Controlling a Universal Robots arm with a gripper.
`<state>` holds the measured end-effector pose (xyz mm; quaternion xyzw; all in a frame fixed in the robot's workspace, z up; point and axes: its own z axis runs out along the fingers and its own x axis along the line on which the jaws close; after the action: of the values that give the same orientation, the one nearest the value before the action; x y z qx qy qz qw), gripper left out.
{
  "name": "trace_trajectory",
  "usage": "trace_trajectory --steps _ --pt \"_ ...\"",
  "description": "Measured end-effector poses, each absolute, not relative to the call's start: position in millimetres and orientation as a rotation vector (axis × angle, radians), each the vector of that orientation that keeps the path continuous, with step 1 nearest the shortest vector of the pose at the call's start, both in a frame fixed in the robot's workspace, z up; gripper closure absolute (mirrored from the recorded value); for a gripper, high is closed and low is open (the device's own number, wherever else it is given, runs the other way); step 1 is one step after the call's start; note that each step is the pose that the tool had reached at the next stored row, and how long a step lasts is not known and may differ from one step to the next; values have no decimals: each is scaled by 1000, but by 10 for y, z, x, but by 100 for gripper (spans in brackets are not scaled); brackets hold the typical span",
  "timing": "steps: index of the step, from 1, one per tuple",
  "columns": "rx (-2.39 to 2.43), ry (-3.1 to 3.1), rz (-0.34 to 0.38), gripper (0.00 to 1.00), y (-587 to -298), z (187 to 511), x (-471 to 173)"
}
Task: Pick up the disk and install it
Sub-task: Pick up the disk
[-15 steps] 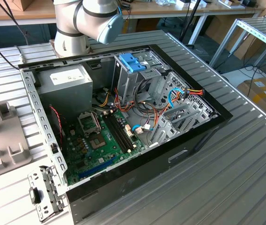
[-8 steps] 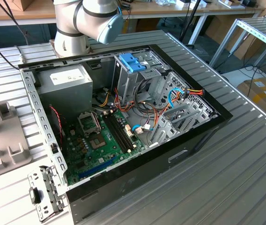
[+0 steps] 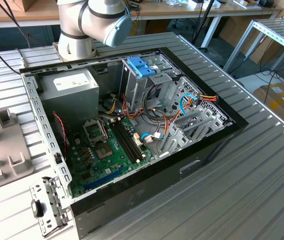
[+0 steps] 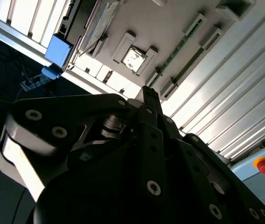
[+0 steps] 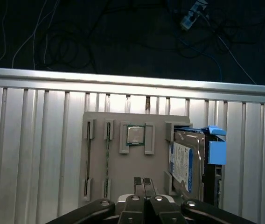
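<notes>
Hovering over a grey parts tray [image 5: 158, 163], the end effector [image 5: 144, 182] has its two fingers pressed together with nothing between them. The tray lies on the ribbed metal tabletop [image 5: 30, 140], close to the tabletop's edge. The disk [image 5: 187, 163] stands on its side in a slot at one end of the tray, light-blue rails along it. A processor chip [image 5: 135, 135] sits in a middle pocket. In the exterior view, an open computer case [image 3: 182, 165] rests mid-tabletop, below the arm [image 3: 102, 20].
</notes>
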<state>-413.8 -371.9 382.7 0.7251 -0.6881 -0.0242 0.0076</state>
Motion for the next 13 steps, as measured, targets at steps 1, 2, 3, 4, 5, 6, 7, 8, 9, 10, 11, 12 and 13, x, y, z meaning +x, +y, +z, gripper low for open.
trace_trajectory --steps 1,2,3,4,5,6,7,8,9,10,11,12,13 --pt "2267 -2151 -76 89 -3719 3827 -4138" --pt "2267 -2151 -76 89 -3719 3827 -4138" --pt "2268 -2151 -76 89 -3719 3827 -4138" --pt "2268 -2151 -76 89 -3719 3827 -4138" --pt "2268 -2150 -76 83 -3719 3827 -4138" --pt "2268 -2150 -76 83 -3719 3827 -4138" --pt "2268 -2150 -76 70 -3719 3827 -4138" --pt "2269 -2150 -76 70 -3719 3827 -4138" --pt "2269 -2150 -76 64 -3719 3826 -4138" --pt "2269 -2149 -76 58 -3719 3827 -4138" --pt "2269 -2149 -76 52 -3719 3827 -4138" --pt "2269 -2149 -76 46 -3719 3827 -4138" --pt "2270 -2149 -76 46 -3719 3827 -4138"
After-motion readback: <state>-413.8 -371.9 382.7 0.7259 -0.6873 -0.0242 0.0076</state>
